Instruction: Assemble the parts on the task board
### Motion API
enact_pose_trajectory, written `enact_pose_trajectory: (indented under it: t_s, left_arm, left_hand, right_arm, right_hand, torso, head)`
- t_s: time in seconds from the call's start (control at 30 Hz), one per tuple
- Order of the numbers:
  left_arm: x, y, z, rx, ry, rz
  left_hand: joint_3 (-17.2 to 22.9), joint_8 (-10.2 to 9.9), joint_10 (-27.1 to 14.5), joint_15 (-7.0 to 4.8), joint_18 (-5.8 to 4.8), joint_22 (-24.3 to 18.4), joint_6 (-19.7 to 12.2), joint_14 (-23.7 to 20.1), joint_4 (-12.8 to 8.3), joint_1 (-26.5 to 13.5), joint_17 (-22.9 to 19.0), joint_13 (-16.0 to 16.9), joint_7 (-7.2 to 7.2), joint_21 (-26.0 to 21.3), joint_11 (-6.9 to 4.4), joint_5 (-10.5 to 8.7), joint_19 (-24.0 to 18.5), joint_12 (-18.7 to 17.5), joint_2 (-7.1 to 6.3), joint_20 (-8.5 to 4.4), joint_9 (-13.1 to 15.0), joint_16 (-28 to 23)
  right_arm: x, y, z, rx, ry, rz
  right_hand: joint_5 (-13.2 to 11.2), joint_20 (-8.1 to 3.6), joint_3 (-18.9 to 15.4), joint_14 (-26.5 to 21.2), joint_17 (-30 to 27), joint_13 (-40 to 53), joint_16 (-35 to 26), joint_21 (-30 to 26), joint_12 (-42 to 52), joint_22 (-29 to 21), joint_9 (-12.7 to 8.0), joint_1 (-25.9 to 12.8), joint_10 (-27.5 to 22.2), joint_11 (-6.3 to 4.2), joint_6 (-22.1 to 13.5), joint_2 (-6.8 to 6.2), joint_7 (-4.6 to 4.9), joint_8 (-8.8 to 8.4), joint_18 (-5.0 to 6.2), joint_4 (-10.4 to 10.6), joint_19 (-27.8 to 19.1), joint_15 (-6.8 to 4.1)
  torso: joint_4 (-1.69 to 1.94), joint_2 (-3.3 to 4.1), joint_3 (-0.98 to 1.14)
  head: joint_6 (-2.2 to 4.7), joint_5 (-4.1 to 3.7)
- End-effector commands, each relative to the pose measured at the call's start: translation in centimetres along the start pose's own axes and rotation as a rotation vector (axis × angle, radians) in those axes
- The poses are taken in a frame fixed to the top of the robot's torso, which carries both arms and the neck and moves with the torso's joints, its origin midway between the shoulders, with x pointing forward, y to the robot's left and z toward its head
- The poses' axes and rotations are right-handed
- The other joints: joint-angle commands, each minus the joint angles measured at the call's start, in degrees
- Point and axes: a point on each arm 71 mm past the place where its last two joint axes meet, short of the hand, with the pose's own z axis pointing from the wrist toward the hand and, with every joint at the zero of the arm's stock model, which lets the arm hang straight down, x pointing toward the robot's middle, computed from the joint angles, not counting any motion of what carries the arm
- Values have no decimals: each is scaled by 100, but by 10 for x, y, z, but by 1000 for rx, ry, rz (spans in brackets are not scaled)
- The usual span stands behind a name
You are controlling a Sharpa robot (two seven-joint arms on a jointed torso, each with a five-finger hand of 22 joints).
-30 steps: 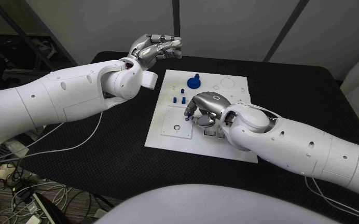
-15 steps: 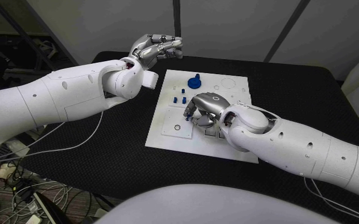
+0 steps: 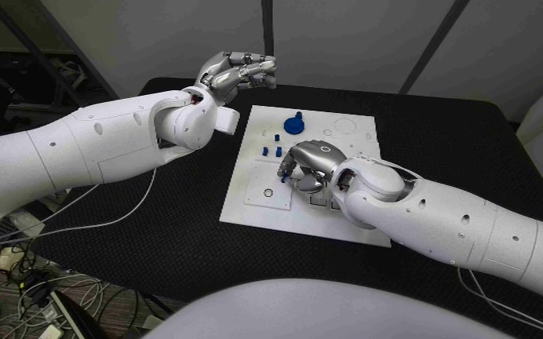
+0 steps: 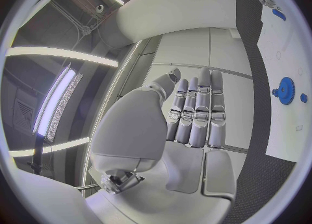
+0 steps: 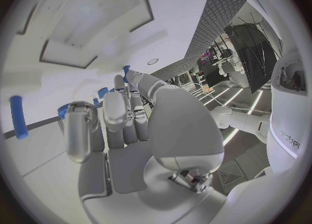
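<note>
Hovering off the far-left corner of the task board [image 3: 255, 190], the left hand [image 3: 235, 70] sits above the black table [image 3: 453, 131] w/ fingers curled in, nothing in them.

Board lies mid-table. Far side: a blue gear part [image 3: 293, 125] standing up; just near of it, small blue pegs [image 3: 271, 151] in a cluster.

Right hand [image 3: 307, 165] is down on the board's middle, fingers bent onto the plate beside those pegs. Wrist view shows a small blue piece [image 5: 126, 71] at a fingertip, but can't tell if it's pinched or just behind it.

Handling, as a guess: parts look like stiff, light plastic, smooth, prone to slip or roll. Take pegs by the sides w/ fingertips, gear by its upright stem.

Room: open table all round the board, esp. far right. Tight spot is the peg cluster beside the right hand; a sweep there could knock them.
</note>
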Motion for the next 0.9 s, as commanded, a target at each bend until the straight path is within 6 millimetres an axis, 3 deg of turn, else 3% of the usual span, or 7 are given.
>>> enact_pose_trajectory:
  t_s: [0.03,0.4,0.67,0.9]
  left_arm:
    - [2,-1,1,4,14,-9]
    - [2,-1,1,0,16,-10]
    - [2,0,1,-4,19,-11]
    - [1,0,1,-7,18,-11]
  left_hand:
    - [-13,-41,-6,13,-87,-15,-4,45,-18,-15,-8,-8,53,-27,23,-7,16,-24,78,23,3,-52]
    - [-13,-41,-6,13,-87,-15,-4,45,-18,-15,-8,-8,53,-27,23,-7,16,-24,78,23,3,-52]
    - [-26,-49,-14,19,-89,-31,-13,50,-15,-28,-10,-8,56,-34,27,-17,11,-29,78,28,1,-79]
    - [-36,-54,-18,22,-89,-44,-18,58,-14,-36,-12,-8,59,-38,30,-38,9,-32,80,31,-1,-101]
  right_arm:
    - [2,-1,1,-3,24,-15]
    - [6,0,4,2,58,-32]
    - [8,0,3,-2,69,-40]
    - [8,1,0,-7,69,-41]
  right_hand:
    - [31,-49,4,175,-5,5,15,3,-3,1149,7,-41,27,1,35,20,12,4,-86,-21,369,-42]
    - [30,-49,2,173,-18,3,7,-5,-5,1144,8,-46,22,4,33,17,15,0,-84,-22,365,-41]
    - [-9,-25,-33,125,-189,-51,-98,-136,-20,1063,10,-151,-168,54,-43,-91,48,-64,-53,-25,302,-3]
    - [-16,-20,-37,128,-174,-52,-72,-114,-6,1079,20,-168,-157,49,-17,-91,40,-53,-58,-16,310,-3]
  torso:
    - [-2,-1,-1]
    - [2,-1,1]
    - [-2,-1,-1]
    - [-1,-2,3]
  head:
    - [1,-1]
    - [1,-10]
    - [1,-17]
    - [1,-16]
